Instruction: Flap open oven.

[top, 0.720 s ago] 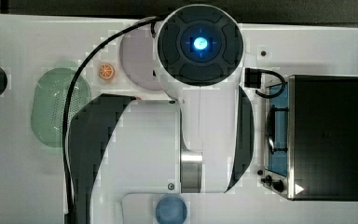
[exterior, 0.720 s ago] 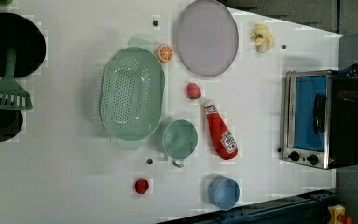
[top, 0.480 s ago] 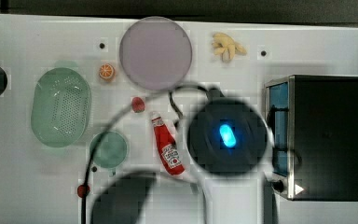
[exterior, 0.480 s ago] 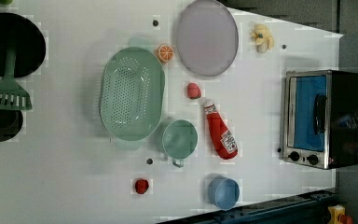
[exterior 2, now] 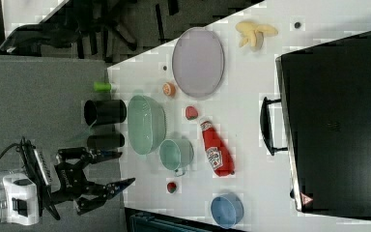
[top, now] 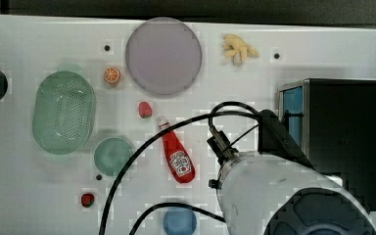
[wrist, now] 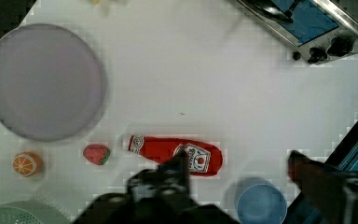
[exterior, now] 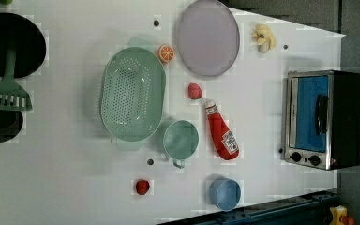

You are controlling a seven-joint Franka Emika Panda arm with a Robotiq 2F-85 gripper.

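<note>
The fingers stand well apart with nothing between them, hanging above the white bench without touching anything. In the wrist view the red ketchup bottle lies flat on the bench just under one finger's tip, and the blue cup sits in the gap beside the other. A little farther from the fingers, beyond the bottle's cap, come a small strawberry and an orange slice, with the green colander at the edge near them. Farther out lies the big lilac plate.

Farthest from the fingers in the wrist view, well apart from them across bare bench, stands the oven, its blue glass door shut against the silver frame, the dark bar handle across the glass and the black knobs beside it. In the top view the arm reaches over the bench close to the oven's front.
</note>
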